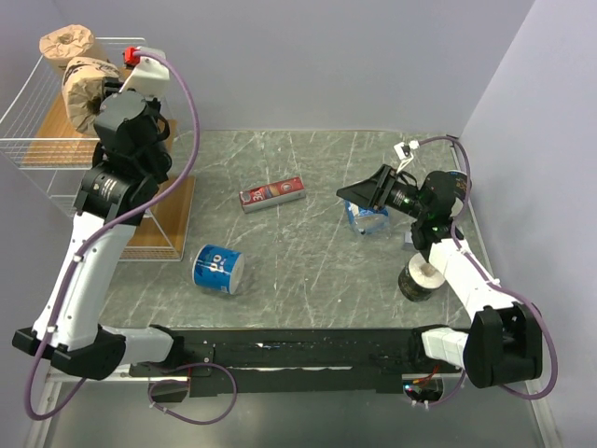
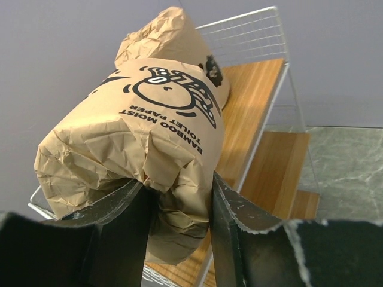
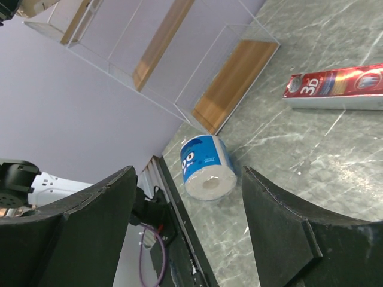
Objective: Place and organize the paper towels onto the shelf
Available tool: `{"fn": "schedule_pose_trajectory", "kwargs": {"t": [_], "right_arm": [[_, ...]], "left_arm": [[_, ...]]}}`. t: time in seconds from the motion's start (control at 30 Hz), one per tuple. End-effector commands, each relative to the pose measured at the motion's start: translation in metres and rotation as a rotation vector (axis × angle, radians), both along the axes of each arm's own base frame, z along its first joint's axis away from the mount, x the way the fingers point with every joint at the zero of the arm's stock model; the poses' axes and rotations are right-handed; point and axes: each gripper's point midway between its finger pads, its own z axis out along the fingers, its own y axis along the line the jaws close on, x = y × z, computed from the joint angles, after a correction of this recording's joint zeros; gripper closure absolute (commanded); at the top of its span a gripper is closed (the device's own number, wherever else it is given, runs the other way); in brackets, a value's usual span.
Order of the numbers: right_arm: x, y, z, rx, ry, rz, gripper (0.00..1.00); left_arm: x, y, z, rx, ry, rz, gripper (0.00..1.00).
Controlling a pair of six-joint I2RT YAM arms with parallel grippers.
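**Pale wall, top tier: kraft roll to be set beside its twin**

Pale walls and a grey marbled table frame the scene, with the shelf at the table's far-left corner. The kraft roll is pinched at its crumpled end by the left gripper and is held over the shelf's top tier, close to a second kraft roll that lies further back on that tier. Whether the held roll already rests on the board cannot be told.

The step in hand is judged to be the set-down. It is best done if the roll is lowered until its weight is borne by the board, parallel to its twin and just beside it, and kept inside the wire rim. The jaws should be parted only once the roll is seated, since a round roll is likely to run off a smooth board. A straight withdrawal is advised, so that soft wrapper is not snagged.

Well away from the shelf, the right gripper is spread wide with nothing in it. One blue roll lies just off the shelf's lowest board; another, a dark roll and a red box lie farther off.
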Motion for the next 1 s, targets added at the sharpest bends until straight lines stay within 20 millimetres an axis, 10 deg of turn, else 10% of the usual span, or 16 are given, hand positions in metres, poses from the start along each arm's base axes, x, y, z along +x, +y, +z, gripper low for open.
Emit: {"fn": "schedule_pose_trajectory", "kwargs": {"t": [0.0,0.97], "right_arm": [[-0.002,0.0,0.032,-0.019,-0.107,-0.016,0.22],[-0.007,0.004,0.053,-0.091,-0.159,-0.043,0.21]], "left_arm": [[-0.015,0.025,0.026,-0.034,-0.09,0.085,0.55],[0.004,0.06,0.052,0.013,-0.127,0.204,0.36]]}}
